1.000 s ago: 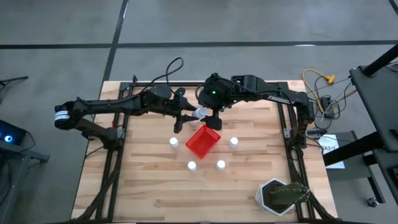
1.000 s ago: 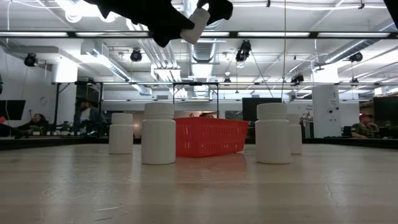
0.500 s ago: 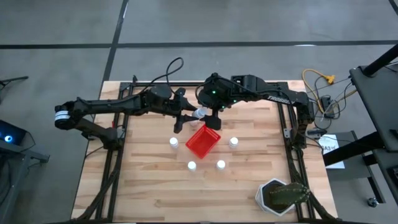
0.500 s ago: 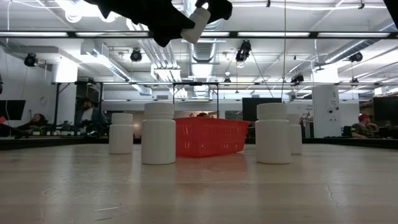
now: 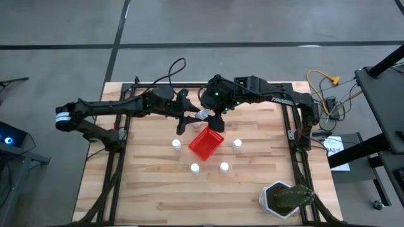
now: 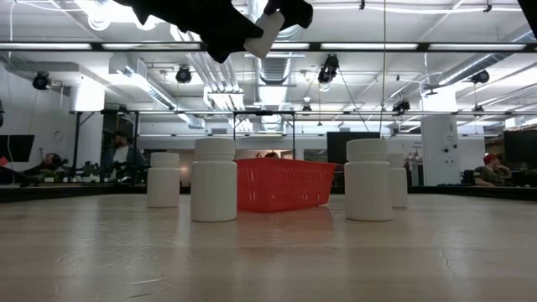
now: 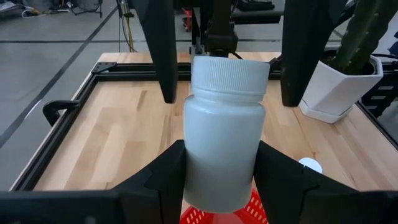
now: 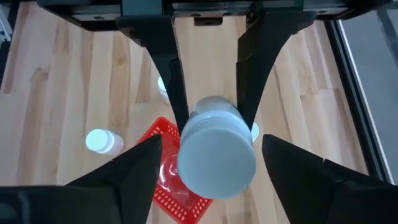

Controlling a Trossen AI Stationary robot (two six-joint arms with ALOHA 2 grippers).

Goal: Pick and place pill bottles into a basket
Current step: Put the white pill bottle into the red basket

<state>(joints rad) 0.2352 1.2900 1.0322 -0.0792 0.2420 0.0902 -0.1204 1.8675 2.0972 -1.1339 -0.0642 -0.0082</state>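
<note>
Above the red basket (image 5: pixel 206 143), a white pill bottle (image 7: pixel 222 130) hangs mid-handover: the left gripper (image 7: pixel 219 180) clamps its body while the right gripper (image 8: pixel 212 134) straddles its cap, apparently not yet gripping. Next, the right must pinch before the left releases.

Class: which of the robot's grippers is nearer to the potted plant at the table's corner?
Right. The right gripper is above the red basket, toward the potted plant; the left gripper is beside it, slightly farther.

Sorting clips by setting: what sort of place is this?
Likely an open lab or workshop: exposed ceiling ducts, people at desks behind the wooden table, bare concrete floor.
</note>
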